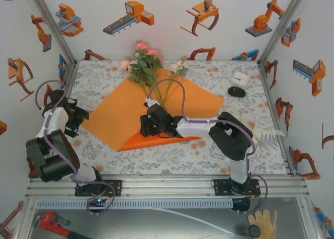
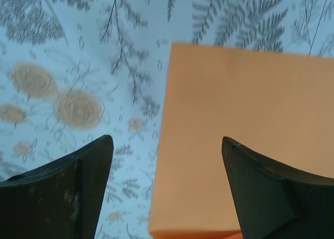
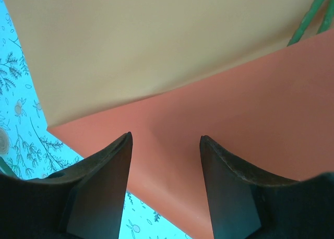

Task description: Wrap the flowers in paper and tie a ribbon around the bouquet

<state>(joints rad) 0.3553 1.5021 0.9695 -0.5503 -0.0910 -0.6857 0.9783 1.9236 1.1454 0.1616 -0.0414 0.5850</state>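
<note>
The orange paper [image 1: 115, 114] lies spread on the patterned table like a diamond. The flowers [image 1: 146, 67] rest on it, pink and cream blooms at the far end, green stems [image 1: 163, 95] running toward the middle. A darker folded flap [image 1: 162, 142] runs along the paper's near edge. My right gripper [image 1: 147, 127] hovers over that flap [image 3: 250, 108], open [image 3: 166, 136], nothing between its fingers; a stem [image 3: 308, 25] shows at the top right. My left gripper [image 1: 82, 116] is at the paper's left corner [image 2: 245, 119], open [image 2: 166, 139] and holding nothing. A pale sheer ribbon [image 1: 269, 129] lies at the right.
A small white box [image 1: 239, 78] and a black disc [image 1: 236, 91] sit at the far right of the table. Walls with orange robot stickers close in the left, back and right sides. The metal rail [image 1: 167, 187] with both arm bases runs along the near edge.
</note>
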